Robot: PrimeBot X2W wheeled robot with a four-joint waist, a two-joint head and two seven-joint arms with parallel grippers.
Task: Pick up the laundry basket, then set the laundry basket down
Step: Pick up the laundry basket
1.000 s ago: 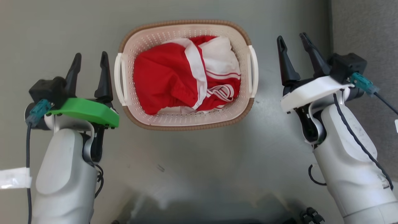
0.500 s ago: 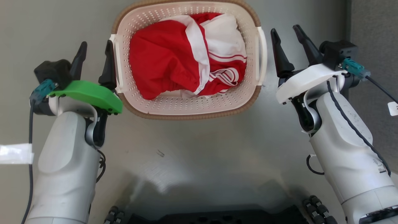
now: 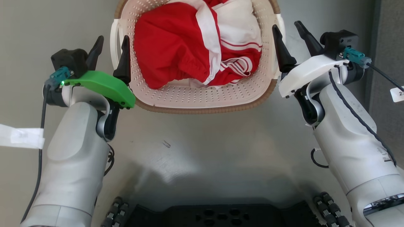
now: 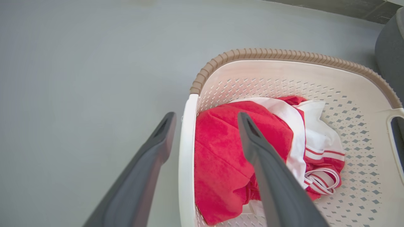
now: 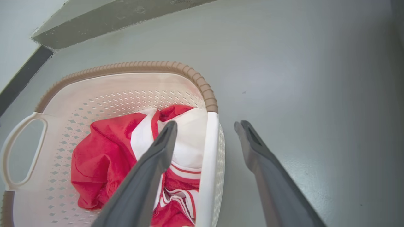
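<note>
Two open sets of jaws, one on each side of the laundry basket [image 3: 202, 97], and neither one is actually pinching anything. The basket sits on the grey floor [image 3: 202, 145] right up at the top middle of the head view, with its far end cut off by the edge, and it's got a heap of red and white clothes [image 3: 176, 47] in it. The left jaws, on the arm with the green cover [image 3: 101, 86], are spread wide and straddle the basket's left side: the inner finger [image 3: 124, 60] pokes over the rim above the inside, while the outer finger [image 3: 94, 53] is out over bare floor. Left wrist view backs that up pretty nicely, with the white left handle [image 4: 186, 157] running up between the two dark fingers, one finger over the floor and the other over the red cloth. Same deal mirrored on the other side. The right jaws, on the arm with the white cover [image 3: 306, 74], are parted too, and in the right wrist view the white right handle [image 5: 208, 164] runs up the gap between them, one finger above the clothes and one above the floor. Whether any finger actually touches the plastic, can't tell, but there's visible gap on both sides of each handle. The brown woven rim [image 4: 284, 55] curves around the far end.
</note>
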